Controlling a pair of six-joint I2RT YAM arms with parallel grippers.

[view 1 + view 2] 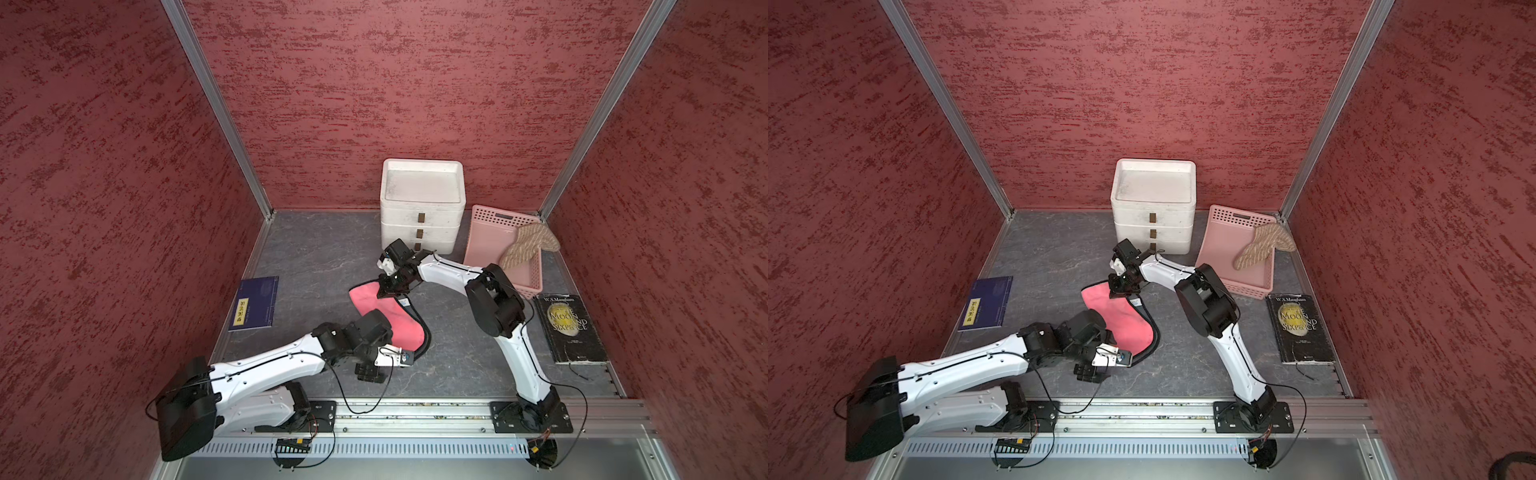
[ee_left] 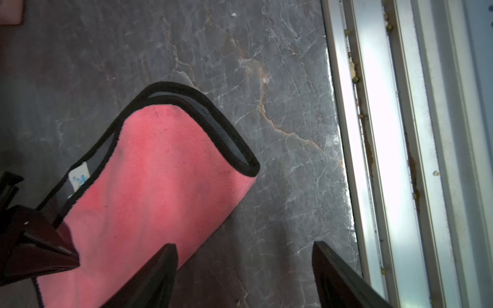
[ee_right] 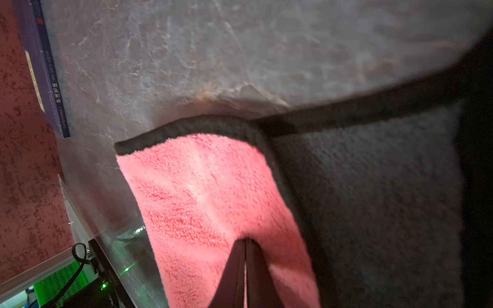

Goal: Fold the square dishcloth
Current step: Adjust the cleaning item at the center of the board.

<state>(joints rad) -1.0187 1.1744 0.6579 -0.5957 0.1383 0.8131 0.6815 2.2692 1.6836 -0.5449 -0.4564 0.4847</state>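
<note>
Grey marbled surface (image 1: 316,257), red walls (image 1: 124,166) around. Nearest the rail (image 2: 373,133), the left gripper (image 2: 244,246) is empty with its jaws apart, one finger over the dishcloth's (image 1: 405,328) folded side and the other over bare surface. The cloth runs from there away to the right gripper (image 3: 245,241), whose jaws are together, pinching the pink pile just inside the black hem (image 3: 186,125). It looks light, limp and plush, and the layers will likely slide, so bite both layers at the hemmed corners, not mid-panel.

The dishcloth (image 3: 208,202) is fluffy pink cloth with a grey back and a black sewn edge. The tabletop (image 2: 266,80) looks like veined stone, faintly shiny. The rail (image 2: 378,133) is bare, bright metal. The basket (image 1: 494,217) is matt plastic.
</note>
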